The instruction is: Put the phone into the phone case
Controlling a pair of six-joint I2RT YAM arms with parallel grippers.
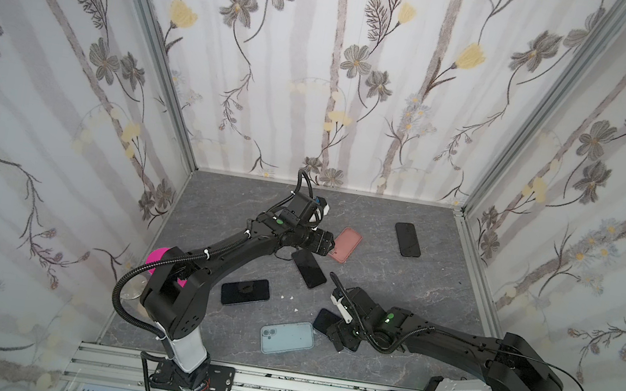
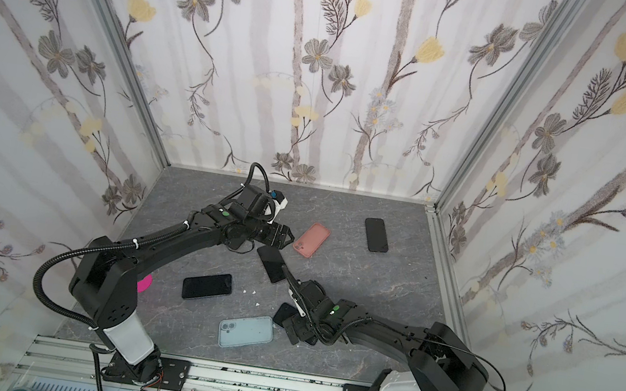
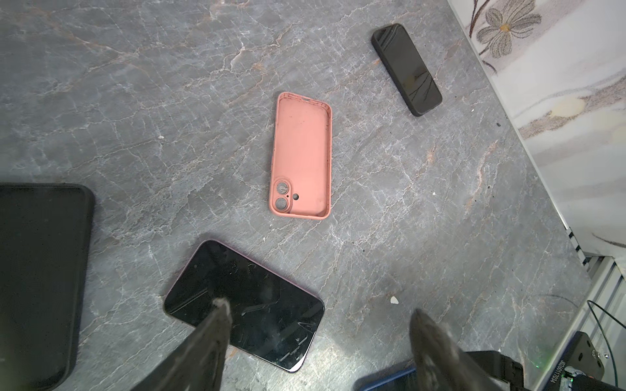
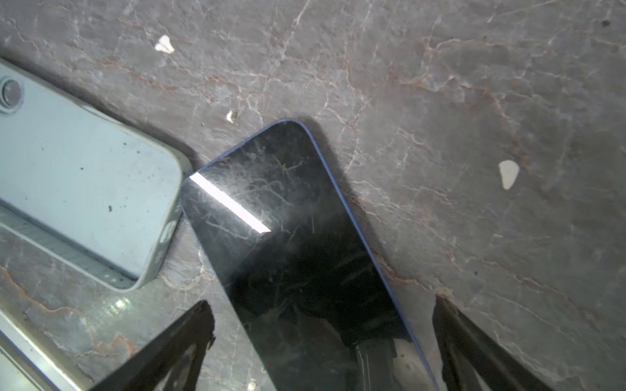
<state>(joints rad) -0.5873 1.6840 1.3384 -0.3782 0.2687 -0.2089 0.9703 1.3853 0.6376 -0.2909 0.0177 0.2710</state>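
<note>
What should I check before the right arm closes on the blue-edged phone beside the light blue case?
1. Jaws of the right tool open: ok, they stand either side of the blue-edged phone.
2. That phone lying flat, screen up: ok.
3. The light blue case empty, hollow side up: ok.
4. Gap between the phone's corner and the case's rim: cannot tell; they are very close.
5. The left tool out of the way: ok, open above the pink-edged phone, near the pink case.
</note>
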